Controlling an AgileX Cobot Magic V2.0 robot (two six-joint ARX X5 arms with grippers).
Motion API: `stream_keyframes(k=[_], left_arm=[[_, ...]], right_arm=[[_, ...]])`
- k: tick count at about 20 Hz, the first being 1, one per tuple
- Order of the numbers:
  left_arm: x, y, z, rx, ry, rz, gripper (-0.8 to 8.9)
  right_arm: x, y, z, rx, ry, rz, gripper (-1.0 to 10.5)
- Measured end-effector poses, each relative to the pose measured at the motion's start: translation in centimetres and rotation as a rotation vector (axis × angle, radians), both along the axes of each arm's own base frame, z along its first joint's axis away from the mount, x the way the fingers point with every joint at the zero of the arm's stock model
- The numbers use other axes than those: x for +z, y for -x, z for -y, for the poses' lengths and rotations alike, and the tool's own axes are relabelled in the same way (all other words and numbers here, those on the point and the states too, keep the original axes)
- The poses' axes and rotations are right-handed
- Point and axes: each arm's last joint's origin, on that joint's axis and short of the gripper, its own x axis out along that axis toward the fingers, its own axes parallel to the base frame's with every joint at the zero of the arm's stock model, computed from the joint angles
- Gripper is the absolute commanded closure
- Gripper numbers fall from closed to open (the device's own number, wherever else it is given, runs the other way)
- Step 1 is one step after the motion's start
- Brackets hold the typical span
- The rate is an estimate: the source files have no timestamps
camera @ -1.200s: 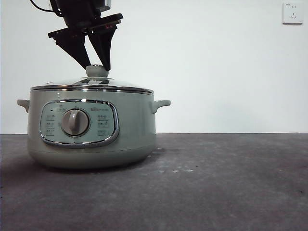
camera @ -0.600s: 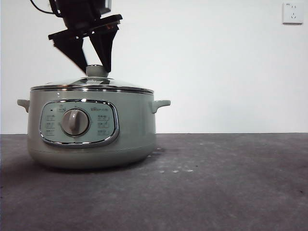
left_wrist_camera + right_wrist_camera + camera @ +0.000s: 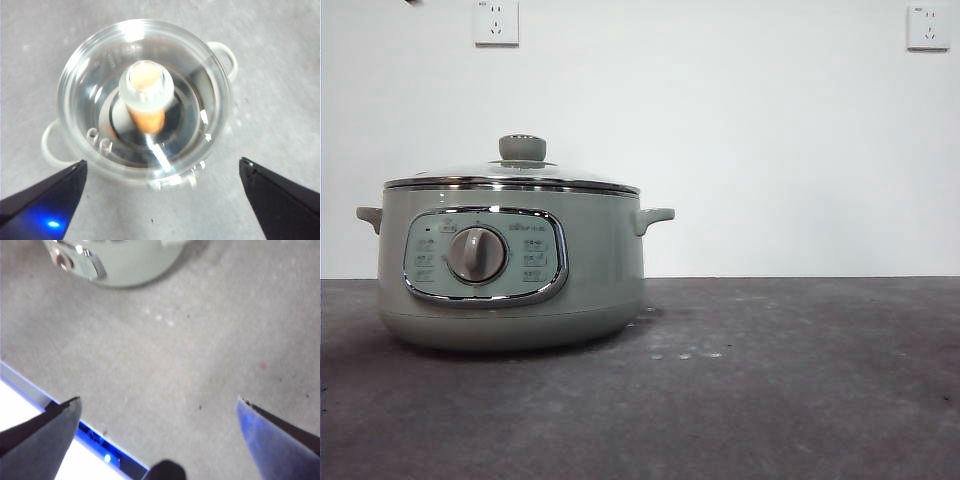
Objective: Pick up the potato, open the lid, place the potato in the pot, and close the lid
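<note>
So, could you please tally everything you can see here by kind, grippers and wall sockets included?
Pot: 1
Lid: 1, on the pot
Potato: 1, inside the pot under the lid
Grippers: 2, left gripper and right gripper, both open
Wall sockets: 2
Total: 7

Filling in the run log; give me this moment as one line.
lid: on pot | potato: inside, under glass | left gripper: open, above lid | right gripper: open, over table

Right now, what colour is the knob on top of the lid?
Pale sage green, matching the pot. The knob shows best in the front view.
</note>
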Motion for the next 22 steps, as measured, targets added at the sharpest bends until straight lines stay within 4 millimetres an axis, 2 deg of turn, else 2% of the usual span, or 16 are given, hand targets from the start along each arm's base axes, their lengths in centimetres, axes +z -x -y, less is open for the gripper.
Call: stream_keyframes(k=[2,5,6,7,8,9,15,18,22], left_arm=[[1.9,2.8,-1.1,-0.002,0.034,0.088,1.45],[3.7,6.4,-2.5,-0.004,0.073,0.182,1.59],[4.0,7.0,-2.7,-0.004,0.079,0.199,2.57],[4.1,7.4,-2.9,-0.005,0.084,0.21,5.97],[4.3,7.8,-3.1,-0.006,0.087,0.22,8.17],[4.4,8.2,-3.2,-0.011,0.087,0.231,8.34],[5.0,9.8,-3.9,-0.005,0.111,0.27,8.16],[4.8,9.2,-3.6,-0.003,0.106,0.252,8.16],[4.1,7.3,-2.8,0.001,0.091,0.203,8.16]], right_arm=[[-0.1,0.1,0.1,-0.004,0.006,-0.011,3.2],[-0.1,0.1,0.1,-0.021,-0.003,-0.017,3.2],[-0.1,0.1,0.1,-0.024,-0.006,-0.018,3.8],[-0.1,0.1,0.1,-0.025,-0.005,-0.02,7.2],[-0.1,0.1,0.1,-0.027,0.0,-0.027,9.4],[-0.2,0.2,0.2,-0.028,0.006,-0.035,9.7],[-0.2,0.2,0.2,-0.033,0.003,-0.038,9.5],[-0.2,0.2,0.2,-0.033,0.003,-0.038,9.5],[-0.2,0.2,0.2,-0.033,0.003,-0.038,9.5]])
